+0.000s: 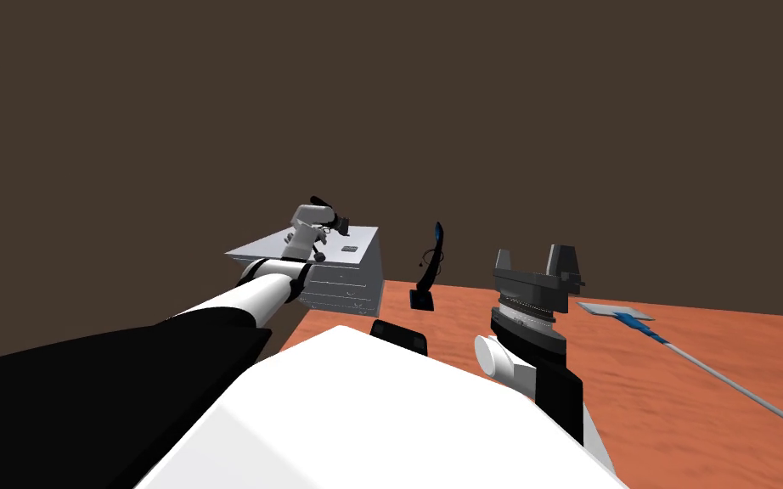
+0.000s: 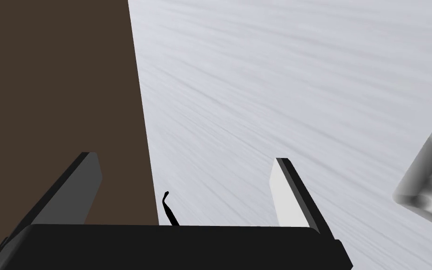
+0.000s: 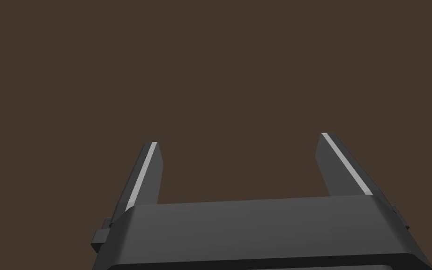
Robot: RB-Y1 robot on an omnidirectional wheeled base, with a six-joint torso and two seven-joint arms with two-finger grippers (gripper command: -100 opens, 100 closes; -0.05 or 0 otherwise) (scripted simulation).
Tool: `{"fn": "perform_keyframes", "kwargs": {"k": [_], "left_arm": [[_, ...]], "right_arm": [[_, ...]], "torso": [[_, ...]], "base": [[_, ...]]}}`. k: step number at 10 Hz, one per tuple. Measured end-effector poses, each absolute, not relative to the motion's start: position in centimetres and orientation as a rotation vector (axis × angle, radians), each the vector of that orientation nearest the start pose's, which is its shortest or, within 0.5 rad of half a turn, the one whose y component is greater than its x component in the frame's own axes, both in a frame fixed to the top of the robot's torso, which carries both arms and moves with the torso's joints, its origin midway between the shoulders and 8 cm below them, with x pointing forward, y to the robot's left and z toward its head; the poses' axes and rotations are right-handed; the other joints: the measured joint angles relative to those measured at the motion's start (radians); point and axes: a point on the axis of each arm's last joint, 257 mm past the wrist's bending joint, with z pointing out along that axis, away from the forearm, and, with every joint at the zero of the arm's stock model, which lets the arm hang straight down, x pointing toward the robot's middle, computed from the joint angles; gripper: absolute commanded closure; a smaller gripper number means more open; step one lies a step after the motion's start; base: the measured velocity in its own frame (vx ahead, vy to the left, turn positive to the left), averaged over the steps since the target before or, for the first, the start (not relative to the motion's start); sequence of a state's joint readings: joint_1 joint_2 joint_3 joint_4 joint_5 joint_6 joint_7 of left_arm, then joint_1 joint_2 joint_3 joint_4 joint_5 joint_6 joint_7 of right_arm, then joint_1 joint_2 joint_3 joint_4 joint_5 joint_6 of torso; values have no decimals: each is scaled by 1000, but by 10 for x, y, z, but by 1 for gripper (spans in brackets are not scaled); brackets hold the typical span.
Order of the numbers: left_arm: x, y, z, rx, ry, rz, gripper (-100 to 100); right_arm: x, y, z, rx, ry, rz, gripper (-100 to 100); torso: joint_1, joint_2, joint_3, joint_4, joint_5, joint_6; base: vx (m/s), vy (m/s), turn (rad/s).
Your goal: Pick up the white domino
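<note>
Here, hovers over cabinet top (image 1: 256,250) with left gripper (image 2: 185,157) spread wide, near domino (image 1: 349,249); yet to close, lift.

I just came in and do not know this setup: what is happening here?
The robot reaches its left arm over a grey drawer cabinet. The left gripper is open above the cabinet's top, near its edge, and holds nothing. A small pale grey block, likely the domino, lies on the top off to one side of the gripper, not between its jaws. The right gripper is open too, held up, away from the cabinet.
</note>
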State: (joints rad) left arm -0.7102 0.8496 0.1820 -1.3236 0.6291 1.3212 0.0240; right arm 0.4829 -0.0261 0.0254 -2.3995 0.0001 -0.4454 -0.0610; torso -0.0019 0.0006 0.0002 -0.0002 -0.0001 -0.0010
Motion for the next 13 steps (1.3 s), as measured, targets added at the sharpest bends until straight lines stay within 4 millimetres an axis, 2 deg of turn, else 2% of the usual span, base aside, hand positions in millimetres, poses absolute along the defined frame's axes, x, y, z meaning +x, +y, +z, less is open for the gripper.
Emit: {"fn": "perform_keyframes", "kwargs": {"k": [7,12,13], "left_arm": [[551,507,-83,-1959,1667,-515,-100],[512,524,-101,-2097,1741,-381,-100],[499,527,-106,-2132,1760,-346,-100]], "right_arm": [[329,-262,71,599,563,1411,0],[329,-262,71,599,563,1411,0],[329,-262,71,599,563,1411,0]], "torso": [[0,0,0,0,0,0],[0,-1,-1,0,0,0],[0,-1,-1,0,0,0]], "base": [[6,-31,-36],[20,-24,-40],[23,-29,-15]]}}
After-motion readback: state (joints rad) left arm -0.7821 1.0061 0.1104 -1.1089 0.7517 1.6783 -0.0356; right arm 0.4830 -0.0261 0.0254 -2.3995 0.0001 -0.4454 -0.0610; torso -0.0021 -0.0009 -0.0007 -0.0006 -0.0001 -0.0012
